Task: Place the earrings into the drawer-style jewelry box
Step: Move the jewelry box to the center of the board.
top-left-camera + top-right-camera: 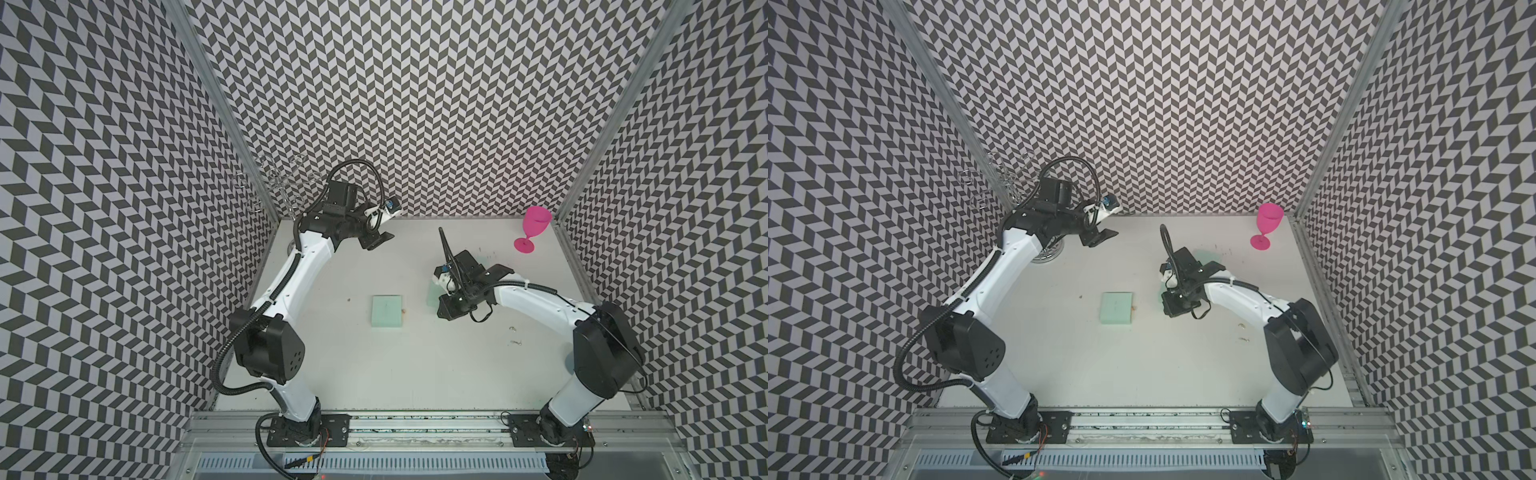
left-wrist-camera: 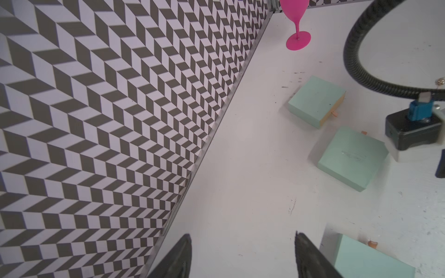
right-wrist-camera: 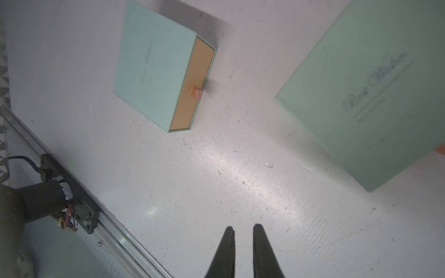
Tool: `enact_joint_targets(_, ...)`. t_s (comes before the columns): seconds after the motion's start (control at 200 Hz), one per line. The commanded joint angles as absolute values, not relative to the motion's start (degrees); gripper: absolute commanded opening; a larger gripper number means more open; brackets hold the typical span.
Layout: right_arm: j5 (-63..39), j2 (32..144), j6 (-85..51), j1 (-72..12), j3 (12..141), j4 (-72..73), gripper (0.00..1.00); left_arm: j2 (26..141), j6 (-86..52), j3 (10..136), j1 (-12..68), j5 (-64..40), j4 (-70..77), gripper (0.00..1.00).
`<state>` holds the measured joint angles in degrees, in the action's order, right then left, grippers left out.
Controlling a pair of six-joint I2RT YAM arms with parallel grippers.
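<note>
Three mint jewelry boxes lie on the white table, drawers shut: one in the middle (image 1: 387, 311), two mostly under my right arm (image 2: 315, 101) (image 2: 352, 158). The middle box (image 3: 159, 65) shows its orange drawer front and pull tab. Tiny silvery earrings (image 1: 512, 329) (image 1: 515, 343) lie loose at the right, beside my right forearm; another speck-sized earring (image 3: 269, 165) lies ahead of my right gripper (image 3: 243, 228). That gripper hangs over bare table with only a narrow gap, nothing in it. My left gripper (image 2: 243, 237) is open and empty near the back wall (image 1: 380, 240).
A pink plastic goblet (image 1: 534, 228) stands at the back right corner. A chrome wire stand (image 1: 282, 183) rises in the back left corner behind my left arm. Patterned walls close in three sides; an aluminium rail (image 1: 415, 428) runs along the front.
</note>
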<state>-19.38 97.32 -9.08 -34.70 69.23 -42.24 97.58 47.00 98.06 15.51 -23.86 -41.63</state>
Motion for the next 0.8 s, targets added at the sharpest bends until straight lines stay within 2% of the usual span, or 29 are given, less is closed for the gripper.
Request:
enact_joint_targets(0.0, -20.71, 100.19, -8.58, -35.04, 70.32, -41.0, 0.16, 96.08, 45.78, 92.38, 13.83, -24.98, -43.17, 0.69)
enact_joint_targets(0.27, -14.51, 108.68, -7.54, -35.33, 74.39, -42.22, 0.16, 90.42, 47.79, 82.86, 13.18, -23.88, -44.75, 0.68)
enact_joint_targets(0.556, -10.57, 116.87, -7.15, -34.98, 83.3, -43.41, 0.16, 89.41, 51.89, 74.06, 12.18, -20.71, -44.47, 0.67)
enact_joint_targets(0.791, -9.88, 120.06, -7.11, -33.77, 93.82, -46.51, 0.16, 90.78, 55.15, 71.15, 10.85, -22.25, -47.12, 0.59)
